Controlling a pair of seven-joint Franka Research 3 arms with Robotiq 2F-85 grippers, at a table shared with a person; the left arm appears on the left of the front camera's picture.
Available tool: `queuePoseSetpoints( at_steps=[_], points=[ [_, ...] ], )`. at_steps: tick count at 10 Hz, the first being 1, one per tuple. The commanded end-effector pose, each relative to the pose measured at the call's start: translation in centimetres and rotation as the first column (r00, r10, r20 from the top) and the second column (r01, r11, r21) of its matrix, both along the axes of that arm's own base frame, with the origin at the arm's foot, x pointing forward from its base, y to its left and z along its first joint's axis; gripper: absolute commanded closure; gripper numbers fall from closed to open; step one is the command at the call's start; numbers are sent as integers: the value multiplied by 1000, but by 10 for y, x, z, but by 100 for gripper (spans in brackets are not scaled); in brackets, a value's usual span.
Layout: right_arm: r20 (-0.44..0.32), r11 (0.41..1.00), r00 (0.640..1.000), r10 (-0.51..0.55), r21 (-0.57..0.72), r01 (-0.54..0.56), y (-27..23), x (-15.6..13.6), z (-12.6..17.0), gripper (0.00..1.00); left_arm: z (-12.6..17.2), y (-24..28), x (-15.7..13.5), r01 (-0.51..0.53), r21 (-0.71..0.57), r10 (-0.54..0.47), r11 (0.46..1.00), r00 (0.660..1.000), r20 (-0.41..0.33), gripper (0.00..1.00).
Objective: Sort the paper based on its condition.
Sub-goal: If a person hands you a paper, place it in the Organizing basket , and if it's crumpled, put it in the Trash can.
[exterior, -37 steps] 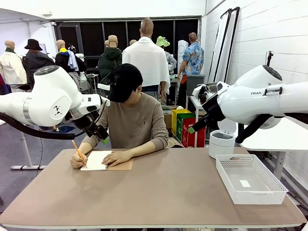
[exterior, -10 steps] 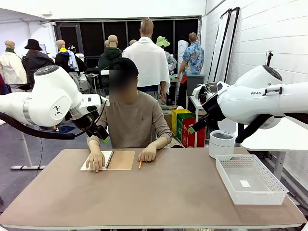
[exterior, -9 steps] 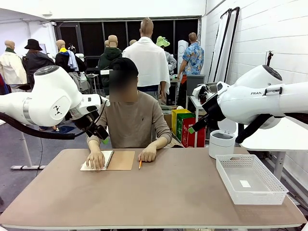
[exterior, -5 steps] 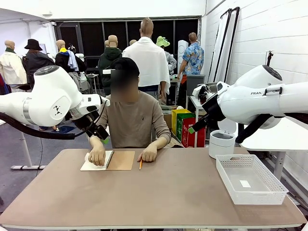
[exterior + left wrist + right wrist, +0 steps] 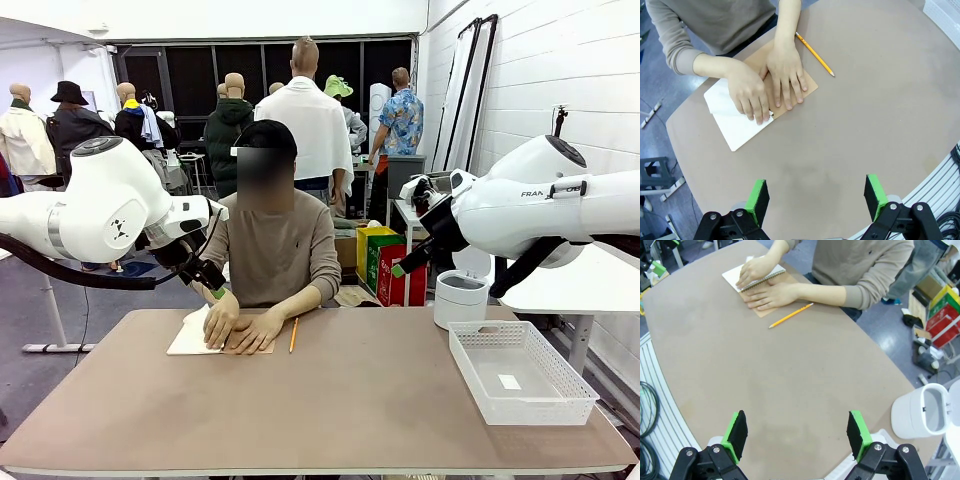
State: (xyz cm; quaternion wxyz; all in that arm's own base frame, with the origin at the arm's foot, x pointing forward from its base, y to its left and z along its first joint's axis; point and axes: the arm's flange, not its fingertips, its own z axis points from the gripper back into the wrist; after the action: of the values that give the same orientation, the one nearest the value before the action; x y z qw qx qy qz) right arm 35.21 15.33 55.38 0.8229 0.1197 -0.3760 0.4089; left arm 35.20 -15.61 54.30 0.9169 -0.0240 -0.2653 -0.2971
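Person's hands (image 5: 785,75) flat on the notebook (image 5: 809,87).
Pencil (image 5: 815,54) just beside it; left end effector (image 5: 816,193) and right end effector (image 5: 797,427) wide open, empty.

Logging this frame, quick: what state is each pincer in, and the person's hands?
Left pincer: open, empty.
Right pincer: open, empty.
Person's hands: both pressed on the notebook.

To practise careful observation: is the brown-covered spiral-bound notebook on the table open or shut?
Open: the brown-covered spiral-bound notebook lies flat, white page exposed beside its brown cardboard cover, under the person's hands.
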Motion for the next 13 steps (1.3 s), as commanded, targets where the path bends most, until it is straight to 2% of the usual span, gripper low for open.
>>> queuePoseSetpoints(
  at_steps=[1,13],
  points=[
    [-4,1000,1000,1,1,-1,0,0,0,0,1,1,0,1,10,-1,1000,1000,6,0],
    [-4,1000,1000,1,1,-1,0,0,0,0,1,1,0,1,10,-1,1000,1000,6,0]
  ],
)
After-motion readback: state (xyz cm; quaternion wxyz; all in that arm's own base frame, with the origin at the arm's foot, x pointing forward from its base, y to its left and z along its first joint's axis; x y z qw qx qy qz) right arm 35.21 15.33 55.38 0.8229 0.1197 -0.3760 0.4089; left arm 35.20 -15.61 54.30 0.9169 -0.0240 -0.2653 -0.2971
